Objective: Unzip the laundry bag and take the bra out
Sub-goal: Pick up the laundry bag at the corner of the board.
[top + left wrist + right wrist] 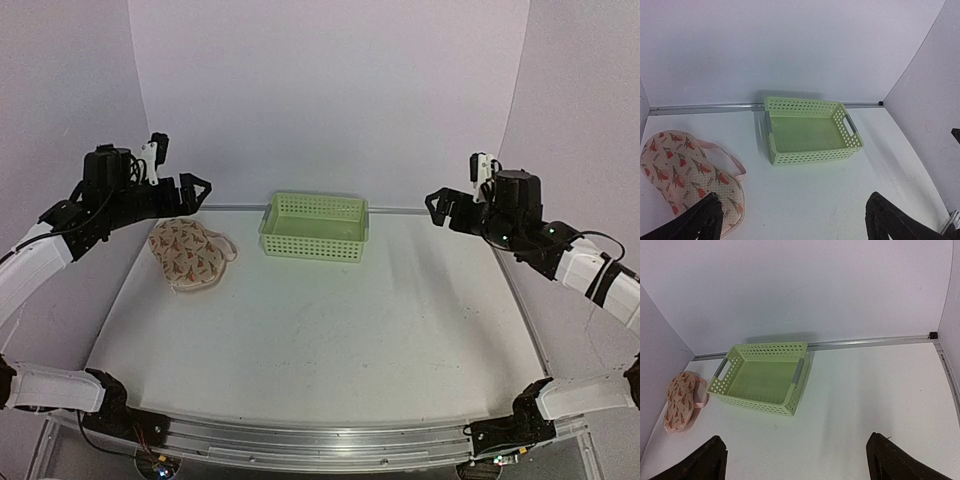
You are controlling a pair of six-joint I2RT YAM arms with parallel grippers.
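The laundry bag (190,255) is lying flat on the bench (320,340) at the far left, near the green basket (314,226) but not touching it. The left tool (200,190) is hovering above the bag's far edge, fingers spread wide, gripping nothing. The right tool (437,208) is hanging well apart from the bag, beyond the basket, likewise wide open and empty.

Laundry bag (187,254) flat, zipped, far-left on table.
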